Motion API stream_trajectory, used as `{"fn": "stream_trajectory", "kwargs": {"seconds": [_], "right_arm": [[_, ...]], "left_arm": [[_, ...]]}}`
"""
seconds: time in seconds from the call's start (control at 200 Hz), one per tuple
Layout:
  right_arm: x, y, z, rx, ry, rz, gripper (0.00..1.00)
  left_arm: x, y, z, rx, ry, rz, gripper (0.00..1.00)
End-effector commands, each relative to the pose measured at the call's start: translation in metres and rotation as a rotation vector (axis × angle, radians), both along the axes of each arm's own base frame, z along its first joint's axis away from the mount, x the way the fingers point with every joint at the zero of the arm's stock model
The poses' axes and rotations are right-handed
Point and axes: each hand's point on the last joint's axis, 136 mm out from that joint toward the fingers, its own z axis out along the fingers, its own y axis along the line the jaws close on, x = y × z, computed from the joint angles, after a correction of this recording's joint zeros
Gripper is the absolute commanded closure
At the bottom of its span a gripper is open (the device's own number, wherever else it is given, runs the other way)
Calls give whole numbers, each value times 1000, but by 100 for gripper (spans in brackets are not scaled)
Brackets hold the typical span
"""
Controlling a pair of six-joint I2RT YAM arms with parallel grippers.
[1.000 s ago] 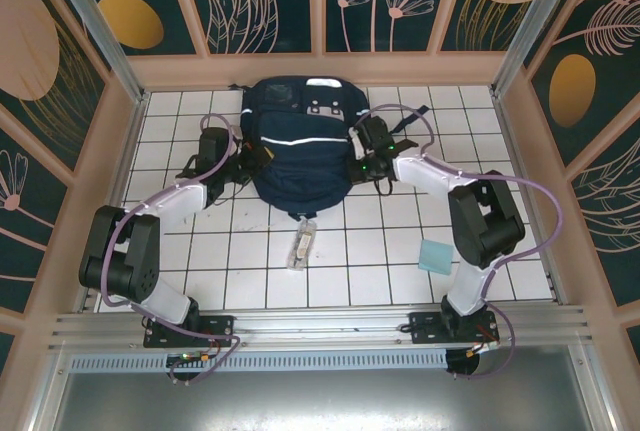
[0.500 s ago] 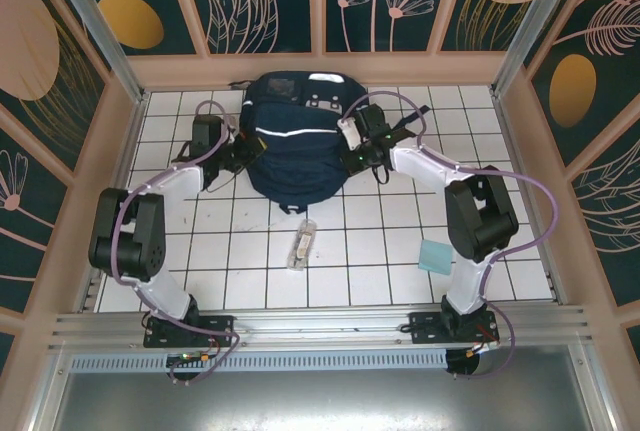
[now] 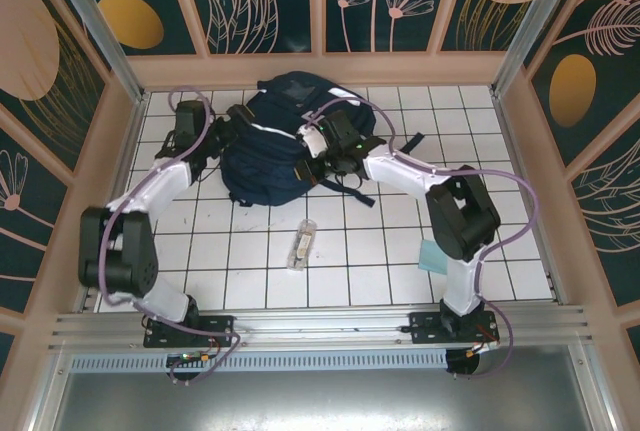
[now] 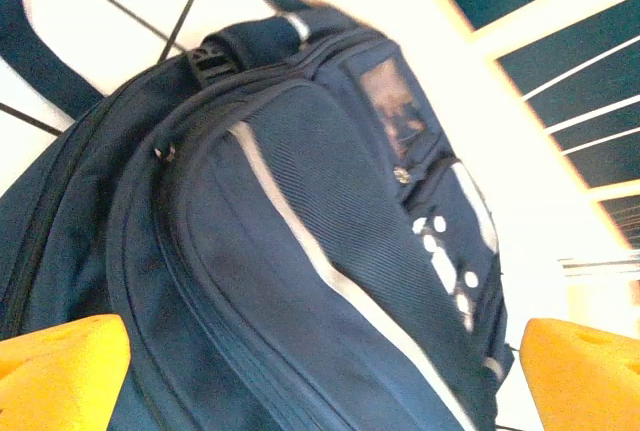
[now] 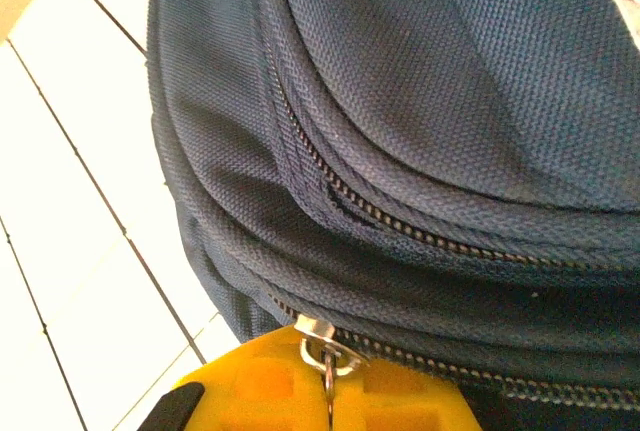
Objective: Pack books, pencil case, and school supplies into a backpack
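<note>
Backpack [image 3: 265, 156] lies on the white tiled table [image 3: 250, 276], far half, a bit left of centre, tilted, front face up. Dark straps [image 3: 352, 189] trail off its right side onto the tiles.

Left gripper [image 4: 320, 376]: jaws wide apart, yellow fingers [image 4: 62, 369] at the two bottom corners of the left wrist view, the backpack's front bulking up ahead of them. Nothing clamped. Cannot tell whether the fingers touch the fabric. From above, this gripper sits at the backpack's left side, near the far left corner of the table. The left wrist view also shows the white stripe [image 4: 290, 226] running diagonally across the front pocket and the grey patch [image 4: 392, 109] near the top.

Right gripper [image 5: 325, 396]: jaws together, pinching the metal zipper pull [image 5: 322, 349] of the lower zipper line (the ring sits right in the seam between the yellow pads). A second zipper [image 5: 400, 221] runs above it and looks closed along the stretch in view. From above, the right gripper rests on the backpack's right side, with the arm reaching in across the middle of the table.

Clear tube [image 3: 303, 244] lies on the tiles near the table's centre, nearer the arm bases than the backpack and well apart from it. Light-teal pad [image 3: 431, 257] lies on the right side, partly covered by the right arm.
</note>
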Motion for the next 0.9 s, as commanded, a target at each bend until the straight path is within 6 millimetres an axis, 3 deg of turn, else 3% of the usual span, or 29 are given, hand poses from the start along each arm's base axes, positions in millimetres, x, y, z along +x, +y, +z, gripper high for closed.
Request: {"fn": "stream_trajectory", "kwargs": {"seconds": [0.0, 0.205, 0.395, 0.455, 0.505, 0.67, 0.79, 0.896], "right_arm": [[15, 32, 42, 159, -72, 31, 100], [-5, 56, 63, 241, -62, 109, 100], [-36, 71, 63, 230, -33, 181, 100], [-47, 71, 54, 187, -20, 198, 100], [-55, 68, 44, 135, -13, 207, 100], [-65, 23, -13, -98, 55, 150, 100], [-58, -26, -46, -237, 115, 60, 100], [-34, -72, -63, -359, 104, -61, 100]], "left_arm": [[-24, 1, 0, -75, 9, 26, 1], [-54, -33, -38, -297, 80, 0, 1], [-46, -67, -56, -344, 114, -37, 4], [-39, -69, -61, -338, 114, -36, 14], [-33, -68, -65, -321, 107, -30, 31], [-25, -62, -64, -250, 82, -33, 100], [-27, -50, -57, -177, 65, -10, 100], [-29, -46, -52, -129, 58, -19, 100]]}}
